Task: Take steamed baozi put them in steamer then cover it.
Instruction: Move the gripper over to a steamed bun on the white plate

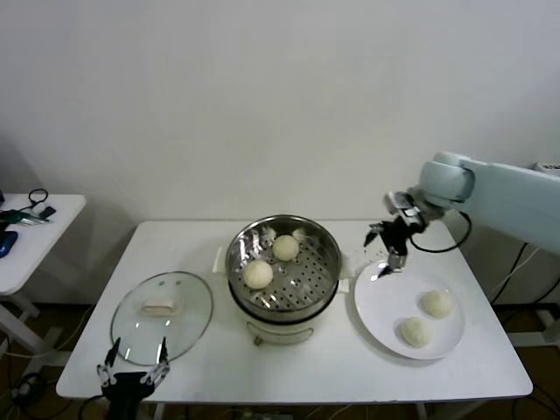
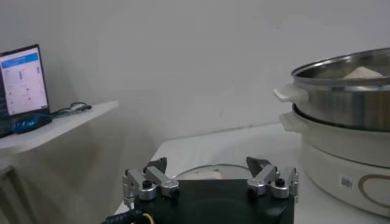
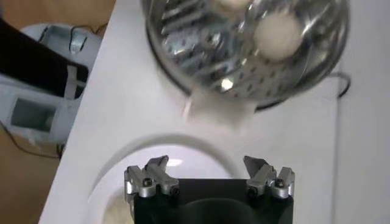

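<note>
White table (image 1: 289,367), pale domed baozi (image 1: 258,274)

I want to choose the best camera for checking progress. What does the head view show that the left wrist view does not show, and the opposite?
Only the head view shows the two baozi inside the steamer, two more on the white plate, the whole glass cover lying on the table, and the open right gripper above the plate's edge. Only the left wrist view shows a laptop screen on the side table. Both show the steamer and the open left gripper at the table's front edge.
</note>
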You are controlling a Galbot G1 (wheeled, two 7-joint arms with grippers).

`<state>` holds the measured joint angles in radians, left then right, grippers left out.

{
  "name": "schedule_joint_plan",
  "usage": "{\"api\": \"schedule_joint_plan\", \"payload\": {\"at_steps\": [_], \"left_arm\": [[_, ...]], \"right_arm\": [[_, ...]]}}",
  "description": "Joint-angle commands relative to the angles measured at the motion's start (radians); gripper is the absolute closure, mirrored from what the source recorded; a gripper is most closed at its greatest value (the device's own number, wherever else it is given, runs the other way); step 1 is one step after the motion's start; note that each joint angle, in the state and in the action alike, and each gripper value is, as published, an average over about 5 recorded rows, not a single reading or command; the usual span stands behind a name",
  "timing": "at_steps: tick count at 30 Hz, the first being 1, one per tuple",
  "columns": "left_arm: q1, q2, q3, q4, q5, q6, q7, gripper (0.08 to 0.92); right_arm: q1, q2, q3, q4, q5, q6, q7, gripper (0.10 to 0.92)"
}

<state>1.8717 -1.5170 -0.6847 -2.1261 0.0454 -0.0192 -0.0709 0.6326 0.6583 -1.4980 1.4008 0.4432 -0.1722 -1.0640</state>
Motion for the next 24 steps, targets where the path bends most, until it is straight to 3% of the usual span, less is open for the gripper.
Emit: {"api": "schedule_joint_plan", "payload": {"at_steps": [1, 24], "left_arm": [[0.004, -0.005, -0.002, 0.004, 0.005, 0.001, -0.001, 0.177], [0.013, -0.005, -0.006, 0.021, 0.009, 0.001, -0.012, 0.177]], "right_arm": [[-0.204, -0.146, 0.060, 0.010, -0.197, 0.023, -0.018, 0.203], [-0.404, -0.033, 0.139, -0.125, -0.287, 0.034, -0.017, 0.203]]}}
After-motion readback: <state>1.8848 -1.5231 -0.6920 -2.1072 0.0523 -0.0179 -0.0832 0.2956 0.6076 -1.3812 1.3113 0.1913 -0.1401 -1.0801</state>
